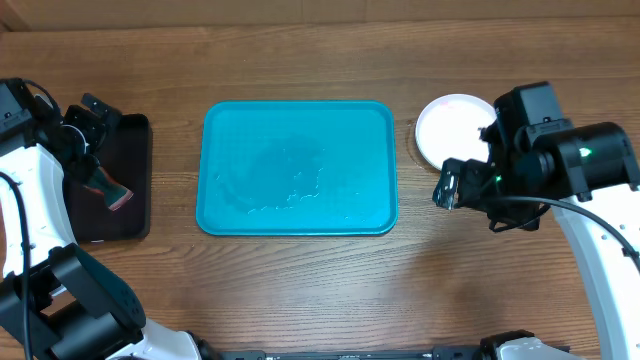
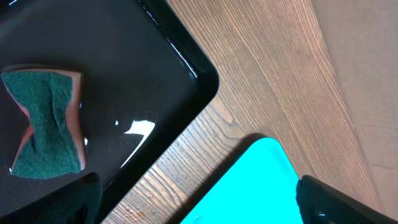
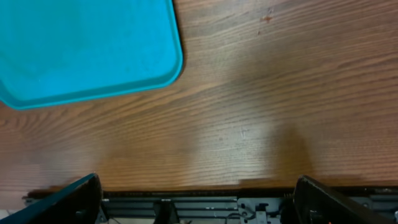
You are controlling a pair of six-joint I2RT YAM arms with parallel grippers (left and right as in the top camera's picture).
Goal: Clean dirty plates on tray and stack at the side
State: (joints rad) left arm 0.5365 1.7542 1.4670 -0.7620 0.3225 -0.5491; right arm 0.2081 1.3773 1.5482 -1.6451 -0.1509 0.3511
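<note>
While left gripper (image 2: 200,200) and right gripper (image 3: 199,198) gape wide, the plate (image 1: 450,122) — unheld — lies beside the latter

Green-topped sponge (image 2: 46,124) lying in black tray (image 2: 155,56); corner of turquoise tray (image 2: 249,186) apart on wooden table (image 2: 267,74); left gripper (image 2: 199,208) spread wide.

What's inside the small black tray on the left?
A sponge, green scouring side up, lies in the black tray, with a wet glint beside it. From overhead the open left gripper covers the tray's far end, so anything under it is hidden.
</note>
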